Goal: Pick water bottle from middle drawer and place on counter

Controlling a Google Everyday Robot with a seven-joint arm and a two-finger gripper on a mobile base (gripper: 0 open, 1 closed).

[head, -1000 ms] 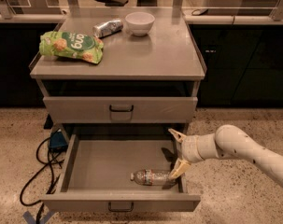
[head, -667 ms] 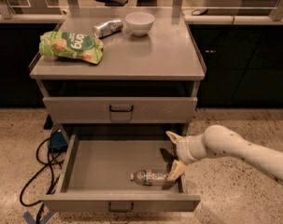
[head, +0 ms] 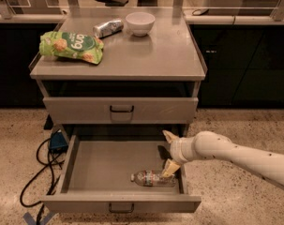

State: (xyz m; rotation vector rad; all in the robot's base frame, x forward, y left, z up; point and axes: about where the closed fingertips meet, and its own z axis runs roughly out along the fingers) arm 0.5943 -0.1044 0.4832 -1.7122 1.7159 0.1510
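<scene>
The water bottle [head: 151, 178], clear plastic with a pale label, lies on its side near the front right of the pulled-out middle drawer [head: 99, 163]. My gripper [head: 169, 152] reaches in from the right on a white arm, over the drawer's right side. Its fingers are spread open, one fingertip [head: 168, 136] pointing up-left and the other [head: 168, 168] down beside the bottle's right end. It holds nothing. The counter [head: 146, 55] is the grey cabinet top above.
On the counter lie a green snack bag [head: 71, 46], a silvery can [head: 108, 28] and a white bowl [head: 140, 22]. A closed taller drawer [head: 121, 109] sits above the open one. Black cables and a blue box [head: 57, 141] lie on the floor at left.
My arm and gripper have moved a little to the left, further over the drawer and closer to the bottle. The bottle has not moved.
</scene>
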